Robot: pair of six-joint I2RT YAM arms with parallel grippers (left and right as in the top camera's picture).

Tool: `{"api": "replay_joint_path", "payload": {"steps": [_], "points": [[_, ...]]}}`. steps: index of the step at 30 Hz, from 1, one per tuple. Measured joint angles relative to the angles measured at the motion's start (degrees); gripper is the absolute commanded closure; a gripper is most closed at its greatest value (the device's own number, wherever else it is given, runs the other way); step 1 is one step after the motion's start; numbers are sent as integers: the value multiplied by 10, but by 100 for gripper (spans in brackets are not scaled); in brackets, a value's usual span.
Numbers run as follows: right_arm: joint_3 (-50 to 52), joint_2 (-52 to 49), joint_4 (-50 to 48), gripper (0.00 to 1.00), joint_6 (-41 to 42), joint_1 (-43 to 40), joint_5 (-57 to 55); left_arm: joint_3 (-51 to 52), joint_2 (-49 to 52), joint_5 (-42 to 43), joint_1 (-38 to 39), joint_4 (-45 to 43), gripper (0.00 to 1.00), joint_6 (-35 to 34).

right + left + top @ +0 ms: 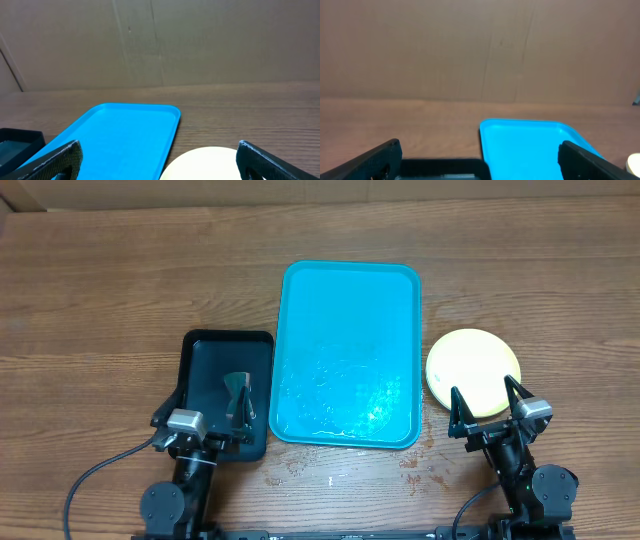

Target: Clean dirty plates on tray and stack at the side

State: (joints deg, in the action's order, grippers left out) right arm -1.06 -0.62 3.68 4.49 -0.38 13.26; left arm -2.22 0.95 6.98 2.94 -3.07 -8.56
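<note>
The turquoise tray [350, 300] lies in the middle of the table with nothing on it and a wet sheen on its floor; it also shows in both wrist views [530, 145] [125, 135]. The plates [473, 365] sit on the table just right of the tray, as one pale yellow-green round; how many are stacked I cannot tell. My right gripper [487, 405] stands open at the plates' [205, 165] near edge, holding nothing. My left gripper [207, 402] stands open over the black tray, also with nothing in it.
A smaller black tray [205, 355] lies left of the turquoise tray, almost touching it. Bare wooden table [120, 290] stretches to the far side and far left. A brown wall [470, 50] rises behind the table.
</note>
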Motion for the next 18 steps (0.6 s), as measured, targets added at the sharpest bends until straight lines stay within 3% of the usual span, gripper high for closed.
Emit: {"api": "replay_joint_path", "payload": {"steps": [6, 10, 18], "points": [[0, 0, 0, 1, 0, 0, 0, 17, -1, 1, 0, 10, 0, -8], [0, 0, 0, 0, 0, 0, 0, 18, 0, 1, 0, 68, 0, -9], [0, 0, 0, 0, 0, 0, 0, 17, 0, 1, 0, 68, 0, -9]]}}
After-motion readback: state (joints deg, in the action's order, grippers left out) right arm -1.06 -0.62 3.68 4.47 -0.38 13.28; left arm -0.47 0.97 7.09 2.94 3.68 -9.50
